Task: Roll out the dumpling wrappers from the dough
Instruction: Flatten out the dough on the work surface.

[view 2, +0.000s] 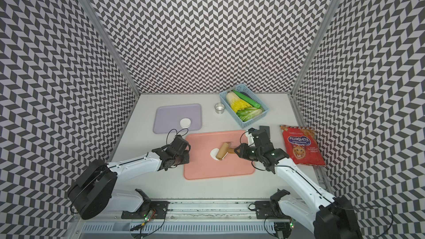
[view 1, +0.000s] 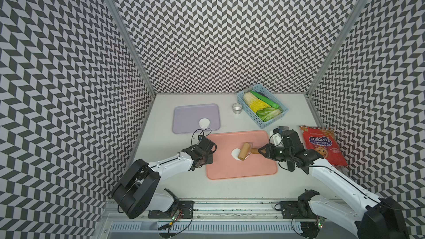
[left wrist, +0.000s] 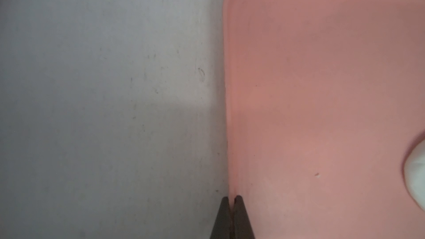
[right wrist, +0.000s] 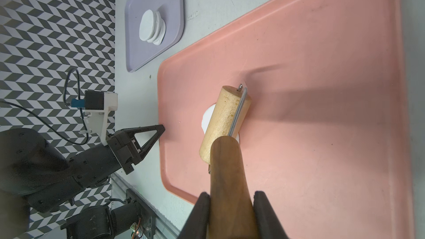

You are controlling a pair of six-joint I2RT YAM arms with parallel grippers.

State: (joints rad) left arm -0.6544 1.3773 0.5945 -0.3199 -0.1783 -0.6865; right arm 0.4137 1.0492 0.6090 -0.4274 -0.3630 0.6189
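Right gripper clamps the handle of the wooden roller, which rests on the dough.
The dough lies near the middle of the pink tray. The left gripper is pinched closed on that tray's 9 o'clock rim. The dumpling wrappers are stacked toward 4 o'clock on the lilac tray.

I see free room on pink tray, near half; roller blocks mid-tray. Far rt crowded: cup, basket. Snack bag walls off rt side.
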